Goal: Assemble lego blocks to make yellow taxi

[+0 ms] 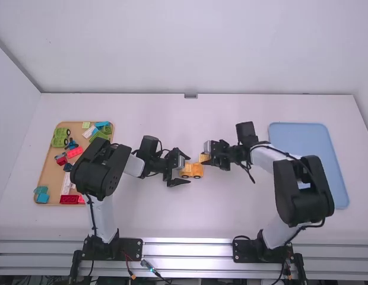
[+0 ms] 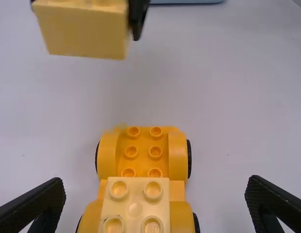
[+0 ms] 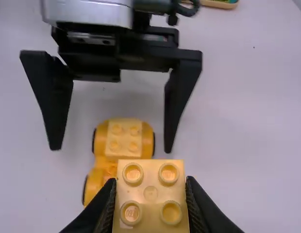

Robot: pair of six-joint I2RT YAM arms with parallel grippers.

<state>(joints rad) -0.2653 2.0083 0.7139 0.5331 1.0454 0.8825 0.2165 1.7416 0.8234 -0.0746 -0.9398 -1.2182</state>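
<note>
Near the middle of the table, my left gripper (image 1: 183, 167) stands open around the rear of the yellow car base (image 1: 196, 171). From the left wrist, my left gripper (image 2: 155, 204) has a finger on each side of the car base (image 2: 143, 150), touching neither. A pale yellow block (image 2: 136, 206) sits on one end of it, studs up. My right gripper (image 1: 206, 158) is just beyond and to the right of the car, shut on another pale yellow block (image 1: 203, 158). In the right wrist view my right gripper (image 3: 150, 204) pinches that block (image 3: 150, 194), held above the table.
On the left, a wooden tray (image 1: 47, 172) holds several bricks, among them a green wheeled base (image 1: 59, 138) and a red brick (image 1: 69, 199). A blue tray (image 1: 320, 154) lies on the right, partly under the right arm. The two grippers stand close together.
</note>
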